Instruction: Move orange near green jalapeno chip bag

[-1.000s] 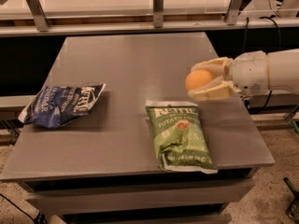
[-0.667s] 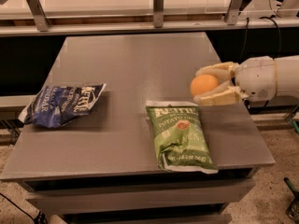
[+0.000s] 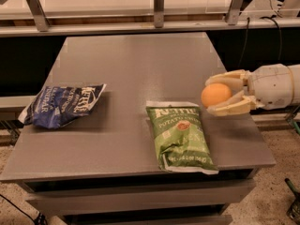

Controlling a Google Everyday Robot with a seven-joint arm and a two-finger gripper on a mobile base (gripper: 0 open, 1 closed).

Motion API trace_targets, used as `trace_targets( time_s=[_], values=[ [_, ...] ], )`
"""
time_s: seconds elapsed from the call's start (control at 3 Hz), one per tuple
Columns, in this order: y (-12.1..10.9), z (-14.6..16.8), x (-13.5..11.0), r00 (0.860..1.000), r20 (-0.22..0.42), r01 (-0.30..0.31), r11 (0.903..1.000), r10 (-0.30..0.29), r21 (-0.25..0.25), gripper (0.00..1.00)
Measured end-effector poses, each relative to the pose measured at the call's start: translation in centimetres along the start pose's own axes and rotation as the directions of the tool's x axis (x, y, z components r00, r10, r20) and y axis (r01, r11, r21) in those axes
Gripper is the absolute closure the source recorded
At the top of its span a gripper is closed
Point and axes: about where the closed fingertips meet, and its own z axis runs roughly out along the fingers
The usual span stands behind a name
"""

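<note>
The orange (image 3: 215, 95) is a small round fruit held between the two cream fingers of my gripper (image 3: 222, 94), which reaches in from the right. It hangs just above the grey table, close to the right of the green jalapeno chip bag's top corner. The green jalapeno chip bag (image 3: 180, 136) lies flat near the table's front edge, right of the middle. My gripper is shut on the orange.
A dark blue Kettle chip bag (image 3: 63, 105) lies at the table's left side. The grey table (image 3: 136, 64) has a counter with metal posts behind it. The table's right edge runs under my gripper.
My gripper with the orange has moved a little to the right and downward, toward the table beside the green bag. The bags have not moved.
</note>
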Motion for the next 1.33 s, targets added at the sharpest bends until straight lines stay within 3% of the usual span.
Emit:
trace_targets(
  time_s=[0.67, 1.33],
  values=[
    [2.7, -2.3, 0.4, 0.999, -0.038, 0.016, 0.9980, -0.019, -0.060, 1.00],
    [5.2, -2.2, 0.9, 0.984, -0.176, -0.002, 0.9939, -0.017, -0.110, 1.00]
  ],
)
